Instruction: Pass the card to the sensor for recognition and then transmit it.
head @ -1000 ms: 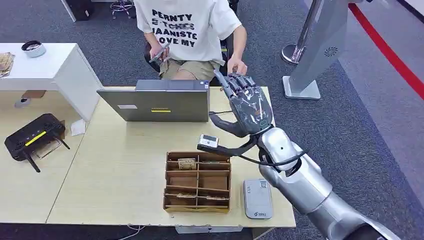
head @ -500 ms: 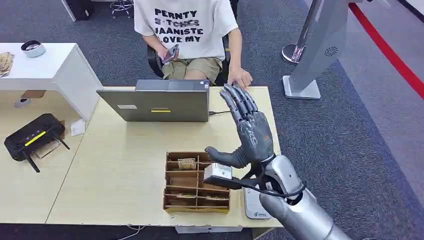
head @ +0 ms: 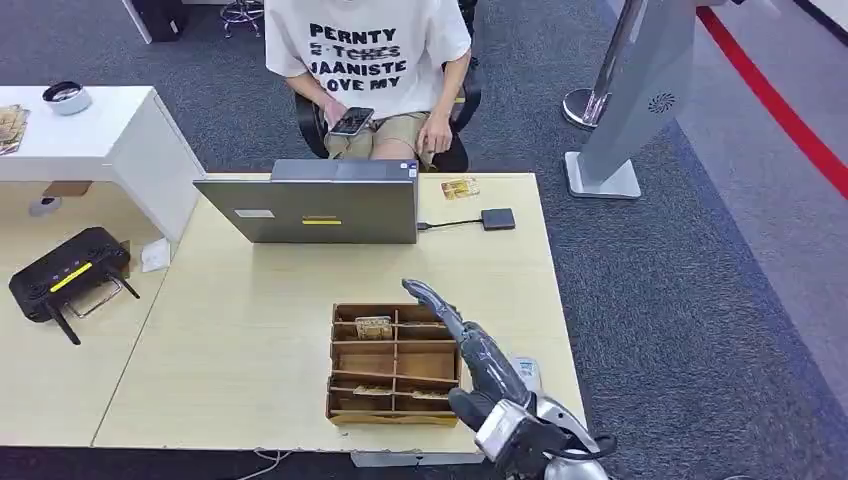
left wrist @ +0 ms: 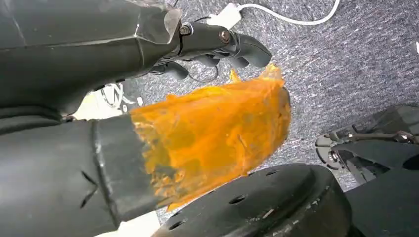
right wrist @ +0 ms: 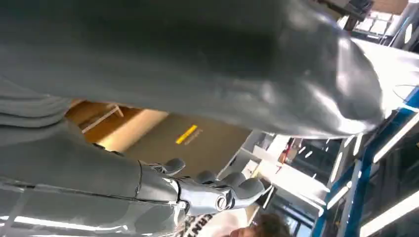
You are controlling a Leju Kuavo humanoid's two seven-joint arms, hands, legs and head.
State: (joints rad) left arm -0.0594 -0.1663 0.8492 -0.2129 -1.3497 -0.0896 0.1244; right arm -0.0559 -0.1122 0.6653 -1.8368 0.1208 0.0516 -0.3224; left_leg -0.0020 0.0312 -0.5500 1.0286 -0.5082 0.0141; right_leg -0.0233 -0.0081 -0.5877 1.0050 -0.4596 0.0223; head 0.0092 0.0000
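Observation:
The small yellowish card (head: 460,187) lies flat on the table's far edge, in front of the seated person (head: 372,60). My right hand (head: 478,362) hovers low over the table's near right corner with its fingers stretched out and nothing in it. It covers most of the grey-white sensor (head: 529,372) beside the wooden box (head: 394,362). The right wrist view shows the same right hand (right wrist: 197,192) with fingers apart and nothing between them. My left hand (left wrist: 163,113) hangs over the carpet; its thumb wears an orange wrap (left wrist: 222,123) and it holds nothing.
A grey laptop (head: 310,205) stands at the table's far side, with a cabled black hub (head: 497,218) beside it. A black remote controller sits on the left desk next to a white cabinet (head: 90,140). A grey stand (head: 630,100) rises at the back right.
My right hand pulled back from the far edge to the near right corner. The card now lies uncovered at the far edge. The person's hand left the table.

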